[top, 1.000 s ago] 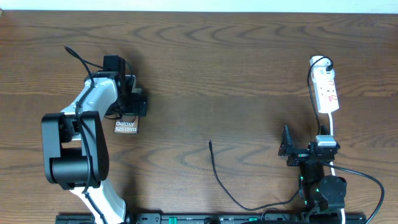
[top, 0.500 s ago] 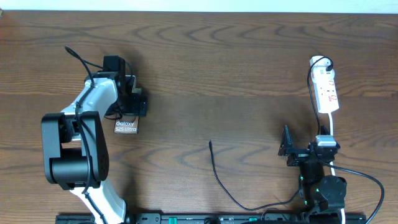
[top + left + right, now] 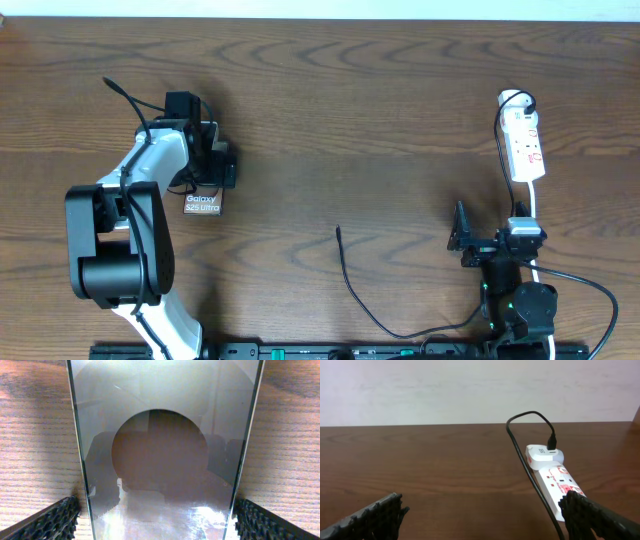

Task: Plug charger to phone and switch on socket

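Observation:
The phone (image 3: 202, 204) lies flat at the left, its "Galaxy" lettering showing in the overhead view. Its upper part is hidden under my left gripper (image 3: 207, 176). In the left wrist view its glossy face (image 3: 160, 450) fills the frame, and the left gripper (image 3: 160, 522) stands open with a black pad just outside each long edge. The charger (image 3: 350, 285) is a thin black cable, its plug tip (image 3: 338, 230) loose mid-table. The socket (image 3: 525, 145) (image 3: 555, 482) lies at the far right. My right gripper (image 3: 492, 242) (image 3: 485, 517) is open and empty, just short of the socket.
A white adapter (image 3: 544, 455) sits in the socket's far end with a black cable (image 3: 527, 415) looping out of it. The socket's white cord (image 3: 534, 210) runs back past the right arm. Bare brown wood lies between phone and socket.

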